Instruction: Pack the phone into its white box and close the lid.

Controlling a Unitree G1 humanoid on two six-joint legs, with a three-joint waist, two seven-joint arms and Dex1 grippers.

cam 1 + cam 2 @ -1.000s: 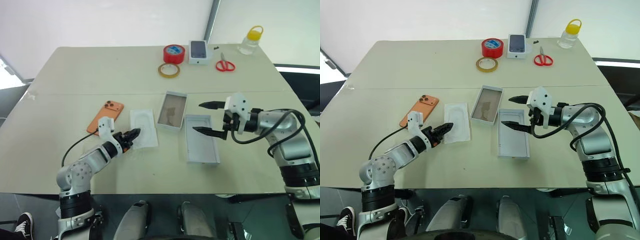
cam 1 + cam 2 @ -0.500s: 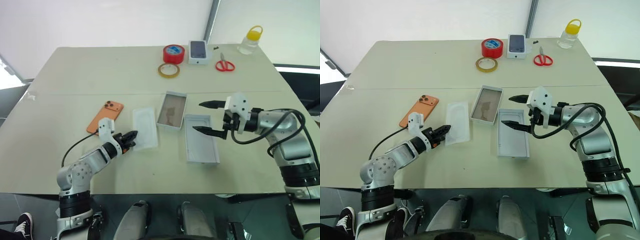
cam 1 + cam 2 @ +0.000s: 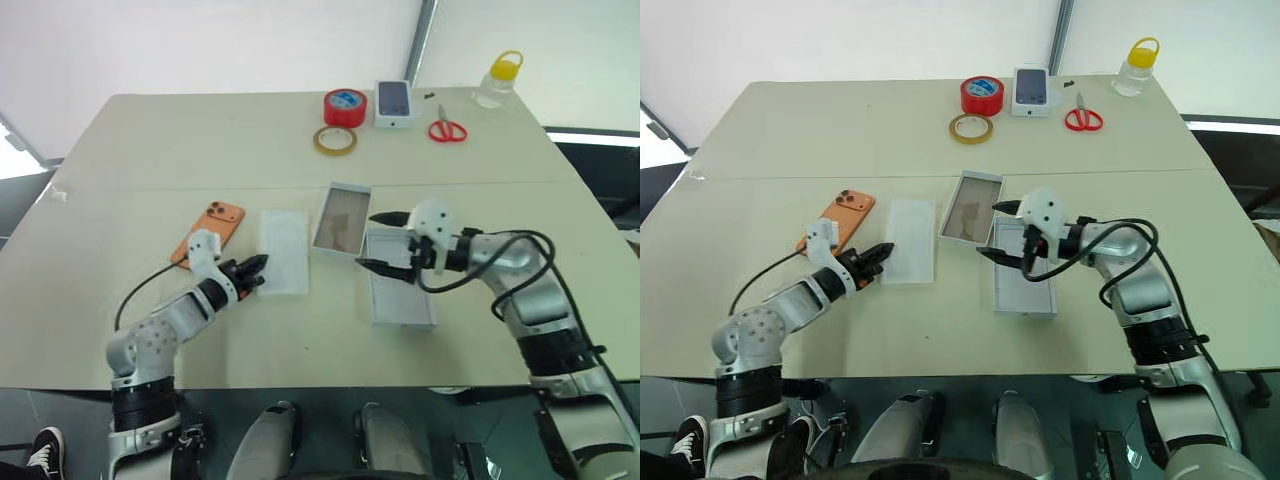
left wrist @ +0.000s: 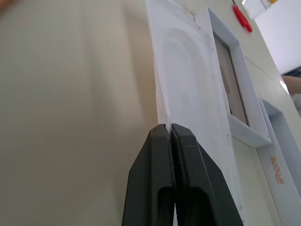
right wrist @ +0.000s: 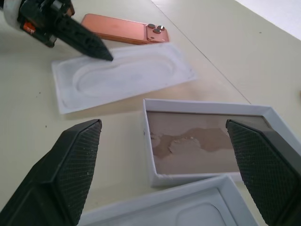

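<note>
Nearest: lid (image 3: pixel 401 291), one, open side up, right of centre. Right gripper (image 3: pixel 385 240) hovers over the lid's far end, jaws spread wide, holding nothing. Left gripper (image 3: pixel 254 270) is pinched tight on the near-left edge of the card (image 3: pixel 285 251), one flat white insert with an oval outline. One phone (image 3: pixel 209 231), orange, face down, lies left of the card, apart from it. One box (image 3: pixel 342 219) lies just right of the card, its near corner by the lid's far end. Far edge: two tape rolls, red (image 3: pixel 345 106) and tan (image 3: pixel 337 140); one small box (image 3: pixel 395 103); one scissors (image 3: pixel 446 130); one bottle (image 3: pixel 498 79).
</note>
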